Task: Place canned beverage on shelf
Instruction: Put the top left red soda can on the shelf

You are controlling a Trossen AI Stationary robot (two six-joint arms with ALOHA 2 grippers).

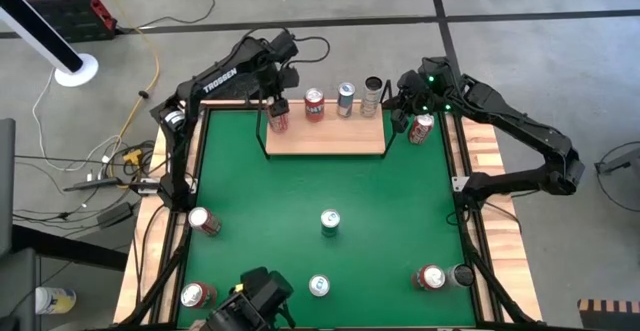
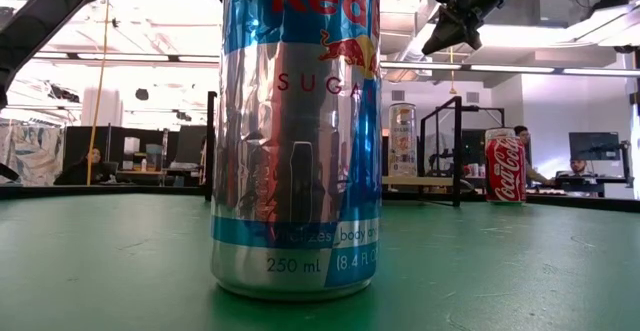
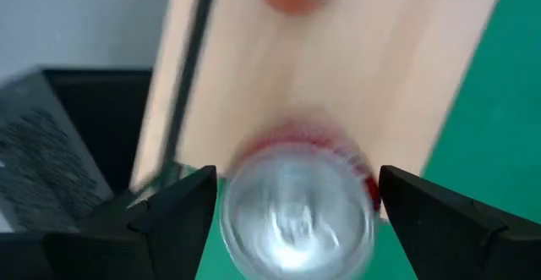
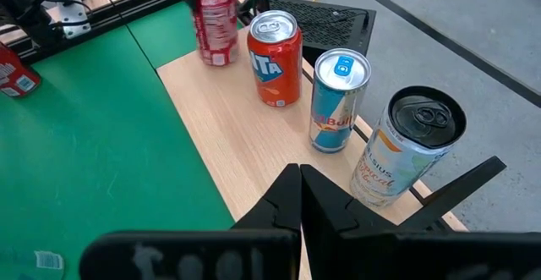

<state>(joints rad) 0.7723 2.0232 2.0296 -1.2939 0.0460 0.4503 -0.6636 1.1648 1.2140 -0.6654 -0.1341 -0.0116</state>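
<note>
Green-topped desk (image 1: 330, 186), cans scattered around. Red aluminium can (image 1: 279, 118) stands upright at the left end of the light-wood shelf board (image 1: 330, 139), directly under the left gripper (image 1: 278, 106), between wide jaws that don't touch it. Left wrist view shows the gaps beside the can's lid (image 3: 296, 212); the high view hides them. Orange, blue and pale cans line the far edge. Right gripper (image 1: 403, 109) hovers at the right end, jaws pinched shut, empty.

Two dark jointed arms, white "TROSSEN" lettering on left arm (image 1: 222, 78), green lights on right arm (image 1: 520, 131).
</note>
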